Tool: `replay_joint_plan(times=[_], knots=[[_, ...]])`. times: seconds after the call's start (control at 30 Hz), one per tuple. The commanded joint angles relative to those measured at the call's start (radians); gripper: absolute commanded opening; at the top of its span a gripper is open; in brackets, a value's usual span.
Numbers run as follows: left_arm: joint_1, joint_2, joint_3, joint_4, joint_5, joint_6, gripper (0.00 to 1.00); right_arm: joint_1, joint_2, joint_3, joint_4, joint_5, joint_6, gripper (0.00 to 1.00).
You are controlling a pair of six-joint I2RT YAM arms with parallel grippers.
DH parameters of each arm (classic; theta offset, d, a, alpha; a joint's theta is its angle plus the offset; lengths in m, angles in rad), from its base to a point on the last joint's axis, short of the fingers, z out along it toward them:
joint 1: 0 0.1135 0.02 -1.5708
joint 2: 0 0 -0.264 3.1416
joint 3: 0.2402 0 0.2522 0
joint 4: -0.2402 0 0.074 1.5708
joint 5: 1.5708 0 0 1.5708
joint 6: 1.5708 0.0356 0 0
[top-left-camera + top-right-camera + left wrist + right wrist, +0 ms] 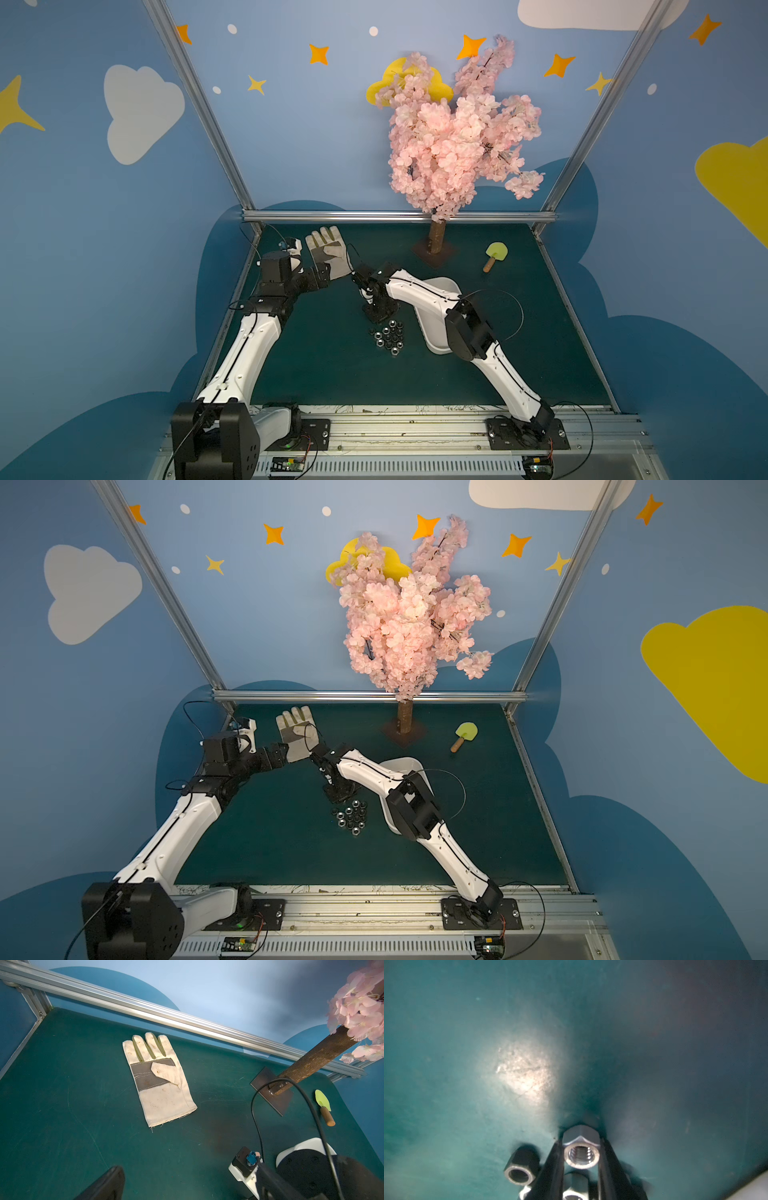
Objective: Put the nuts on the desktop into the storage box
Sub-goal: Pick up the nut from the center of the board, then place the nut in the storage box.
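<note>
Toward the near side of the desktop [332, 365], the nuts [388, 337] lie in a tight cluster. At its far edge the right gripper [581, 1144] is down, fingers pressed against both sides of one nut [581, 1152], so I judge this the pick-up step. Next calls for a lift and a short carry to the storage box [432, 332] just beside. Farther back, the left gripper [294, 253] hangs spread and empty near the glove [328, 249].

The nuts [581, 1140] are shiny metal. The tabletop [467, 1064] is matt green and scuffed. The glove [160, 1080] is rough cloth.
</note>
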Motion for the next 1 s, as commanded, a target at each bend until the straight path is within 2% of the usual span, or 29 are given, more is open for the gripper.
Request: replay_joint_plan(times=[0.0, 0.2, 0.33, 0.47, 0.67, 0.97], knots=[[-0.001, -0.011, 0.022, 0.001, 0.001, 0.001, 1.0, -0.019, -0.136, -0.041, 0.008, 0.037, 0.017, 0.14], [0.001, -0.006, 0.026, -0.001, -0.002, 0.003, 1.0, -0.102, -0.353, -0.255, 0.101, 0.107, 0.05, 0.14], [0.001, -0.002, 0.026, 0.002, 0.001, 0.003, 1.0, -0.189, -0.498, -0.452, 0.172, 0.1, 0.069, 0.15], [0.002, 0.005, 0.024, 0.009, 0.009, -0.003, 1.0, -0.272, -0.568, -0.58, 0.17, 0.085, 0.068, 0.15], [0.002, 0.006, 0.024, 0.007, 0.011, -0.003, 1.0, -0.326, -0.54, -0.673, 0.169, 0.06, 0.06, 0.15], [0.002, -0.003, 0.027, -0.005, -0.001, 0.005, 1.0, -0.317, -0.416, -0.616, 0.182, 0.028, 0.059, 0.18]])
